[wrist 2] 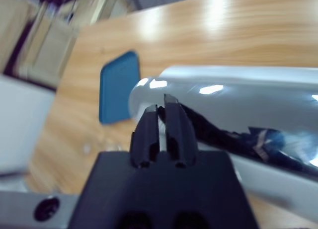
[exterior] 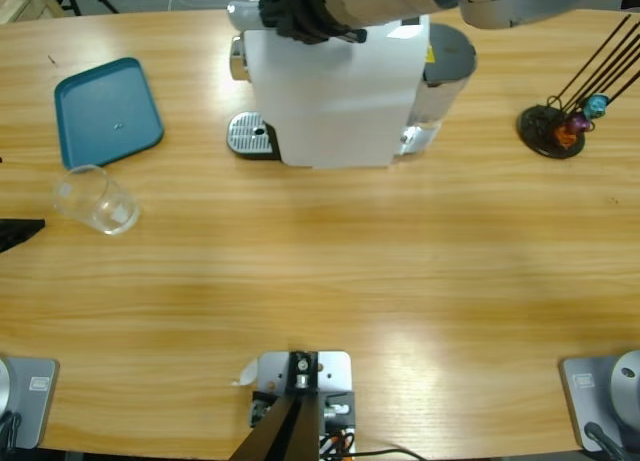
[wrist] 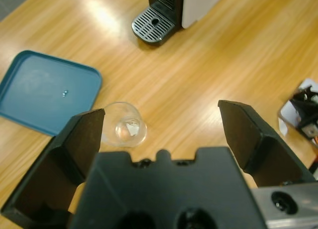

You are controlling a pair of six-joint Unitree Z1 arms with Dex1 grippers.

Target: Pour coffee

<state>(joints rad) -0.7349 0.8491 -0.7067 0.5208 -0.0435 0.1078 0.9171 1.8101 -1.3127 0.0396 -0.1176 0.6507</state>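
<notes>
High view: no coffee is seen anywhere — the glass [exterior: 96, 200] stands upright and empty on the surface [exterior: 330, 271], beside the teal tray [exterior: 108, 111], well apart from the coffee machine [exterior: 335, 91]. The left pincer [wrist: 161, 122] is spread wide above the glass; the right pincer [wrist 2: 161, 124] is clenched on nothing at the machine's silver lever [wrist 2: 233, 97]. Nearly everything is judged left to do.
</notes>
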